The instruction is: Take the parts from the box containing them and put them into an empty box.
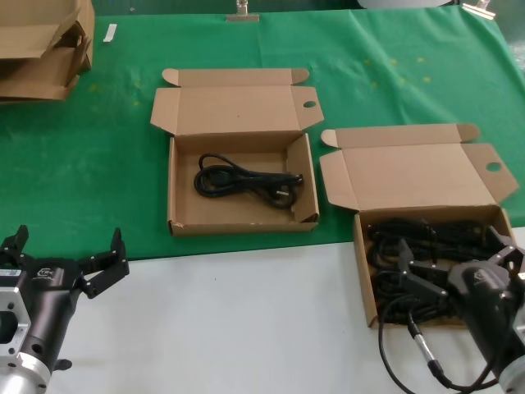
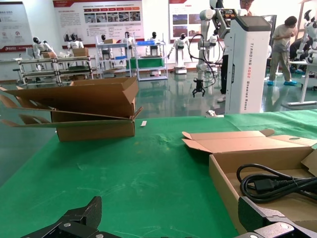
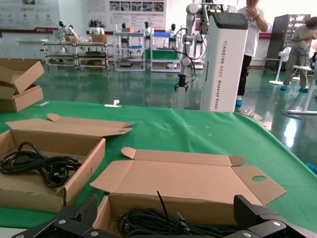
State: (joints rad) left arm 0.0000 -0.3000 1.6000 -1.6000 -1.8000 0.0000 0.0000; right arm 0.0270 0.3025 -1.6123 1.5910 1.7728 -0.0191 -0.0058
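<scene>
Cardboard source box point(image 1: 367, 271) at desk's right edge, packed with black cords point(image 1: 426, 238). Right hand point(image 1: 451, 267) hangs over pile, fingers spread, nothing gripped, so probably lining up a pick. Target box point(image 1: 176, 193) mid-desk holds one cord point(image 1: 246, 180). Left hand point(image 1: 70, 258) parked low-left, open, empty.

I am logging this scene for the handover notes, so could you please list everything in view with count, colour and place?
Cords: several, black, tangled in right box.
Cord: one, black, in centre box.
Right box: one, brown, lid open, at table's near right.
Centre box: one, brown, lid open, on green cloth.
Stacked boxes: several, brown, far left.
Cloth: one, green, over table's far part.
Left gripper: black, open, near left.
Right gripper: black, open, over right box.
</scene>
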